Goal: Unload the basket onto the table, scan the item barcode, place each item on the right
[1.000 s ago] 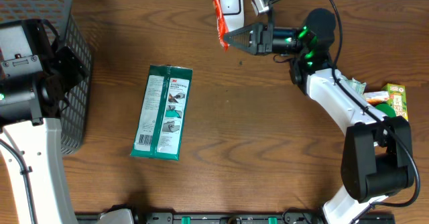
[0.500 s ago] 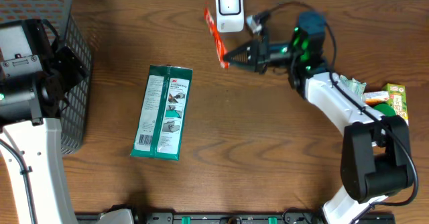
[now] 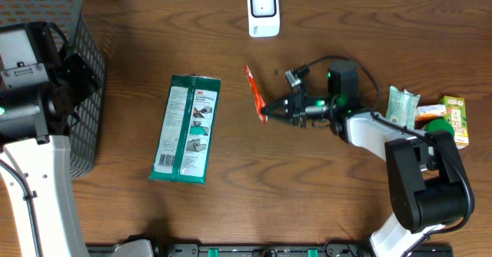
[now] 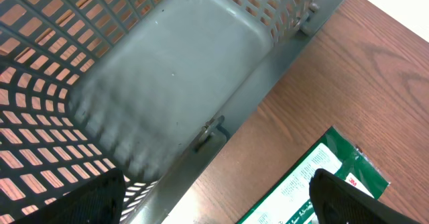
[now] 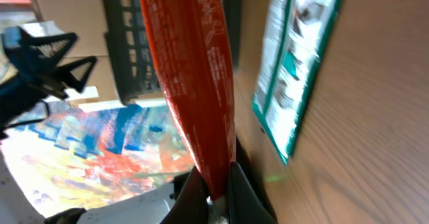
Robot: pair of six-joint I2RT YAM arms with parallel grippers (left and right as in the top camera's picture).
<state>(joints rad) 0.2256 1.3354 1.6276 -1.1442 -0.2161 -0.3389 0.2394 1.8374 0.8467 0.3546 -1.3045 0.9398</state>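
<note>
Tabletop [image 3: 307, 203] centre, right tool [image 3: 266, 112] with red packet [image 3: 253, 90] now clear of scanner [image 3: 263, 11].

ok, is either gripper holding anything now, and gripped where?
The right gripper is shut on the red packet, pinching one narrow end; the rest sticks out free. The left gripper is open by the basket, holding nothing.
</note>
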